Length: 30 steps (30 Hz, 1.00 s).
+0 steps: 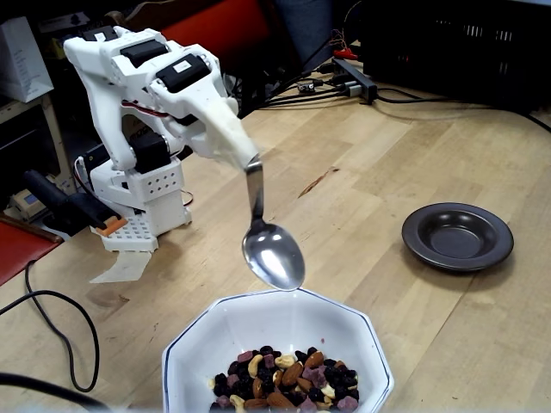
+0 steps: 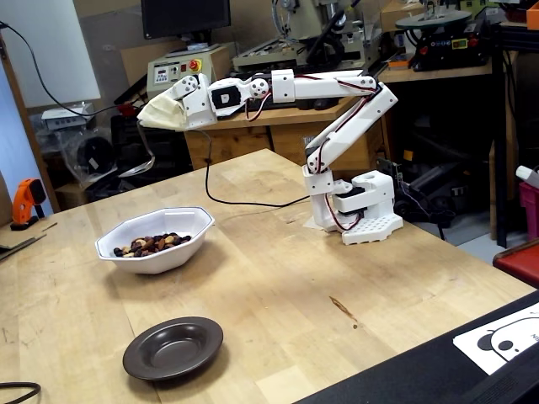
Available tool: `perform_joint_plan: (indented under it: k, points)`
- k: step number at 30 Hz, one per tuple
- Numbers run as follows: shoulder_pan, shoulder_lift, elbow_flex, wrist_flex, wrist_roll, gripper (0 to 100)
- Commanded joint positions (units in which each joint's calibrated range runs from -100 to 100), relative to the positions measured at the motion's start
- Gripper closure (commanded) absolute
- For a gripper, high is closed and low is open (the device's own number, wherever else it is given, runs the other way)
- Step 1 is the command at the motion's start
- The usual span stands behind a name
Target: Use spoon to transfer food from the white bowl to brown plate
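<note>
Fixed views both show the spoon (image 1: 272,255) hanging in the air by the far rim of the white bowl (image 1: 258,323), its scoop empty. The food (image 1: 284,379) lies at the near side of the bowl. The gripper (image 1: 231,138) is wrapped in pale cloth, so I cannot tell how its jaws stand, but the spoon handle sticks out of it. I think the next step is scooping. To do it well, dip low into the pile and lift level so nothing falls. I count one spoon, one bowl, one brown plate (image 1: 457,236), still empty, and one arm (image 2: 337,109).
</note>
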Motion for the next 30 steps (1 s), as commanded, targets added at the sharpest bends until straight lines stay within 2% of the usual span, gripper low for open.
perform_joint_plan:
  k: [1,10,19,30]
  points:
    - [3.68,-0.14,-0.12,-1.45,0.34,96]
    - [4.64,-0.99,10.14,-1.92,0.34,96]
    - [4.64,-0.22,13.06,-13.31,0.73,96]
    - [4.05,-0.91,22.44,-20.02,8.84,96]
